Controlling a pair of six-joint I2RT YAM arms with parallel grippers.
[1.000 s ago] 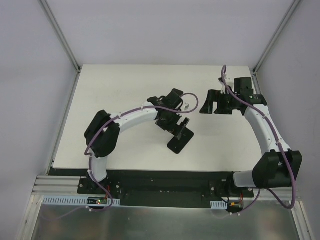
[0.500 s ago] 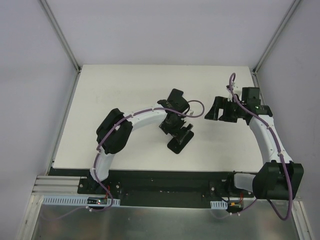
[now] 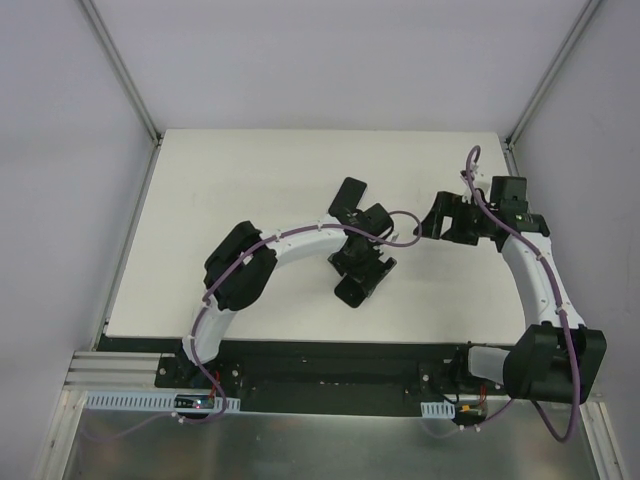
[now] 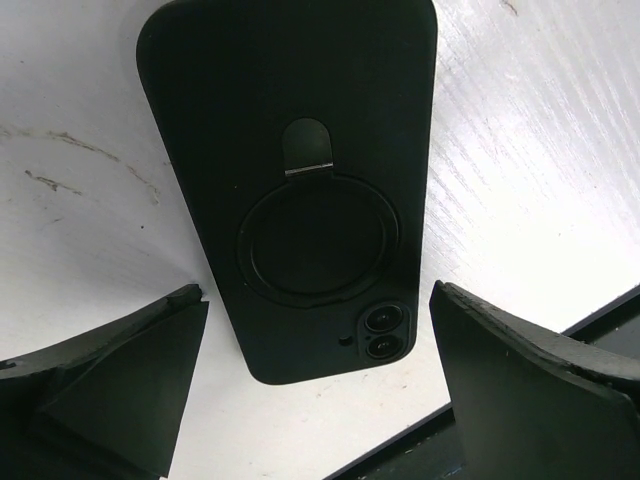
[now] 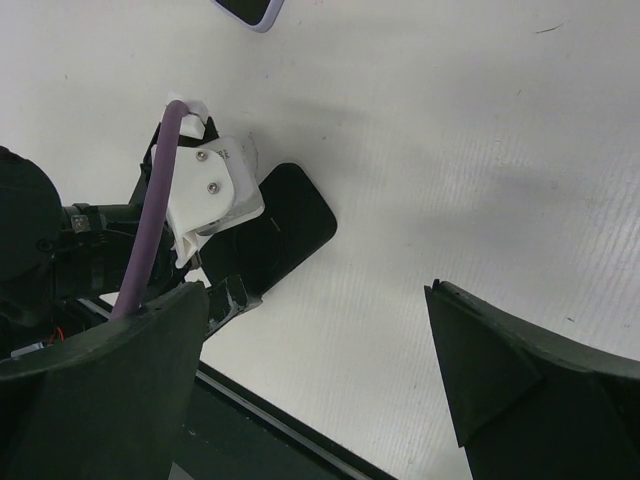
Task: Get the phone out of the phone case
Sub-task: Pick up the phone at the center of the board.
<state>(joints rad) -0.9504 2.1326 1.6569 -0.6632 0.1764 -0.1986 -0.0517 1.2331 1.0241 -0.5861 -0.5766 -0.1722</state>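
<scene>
The black phone case (image 4: 300, 150) lies back up on the white table, with a round ring and a small tab on it. Two camera lenses of the phone (image 4: 386, 332) show through its corner cutout; the rest of the phone is hidden inside. My left gripper (image 4: 315, 390) hangs open just above the case's camera end, with a finger on either side and neither touching it. From above, the left gripper (image 3: 368, 266) covers most of the case (image 3: 352, 292). My right gripper (image 3: 440, 215) is open and empty to the right, and sees the case (image 5: 297, 215) from the side.
A second flat dark slab with a pale lilac rim (image 3: 349, 194) lies behind the left gripper, and its corner shows in the right wrist view (image 5: 247, 10). The table's black front edge (image 5: 270, 425) runs close to the case. The left arm (image 3: 290, 240) arcs across the near middle.
My left gripper has moved toward the near edge, off the lilac-rimmed slab and over the case. The right gripper has shifted a little right and nearer. Both stayed open.
</scene>
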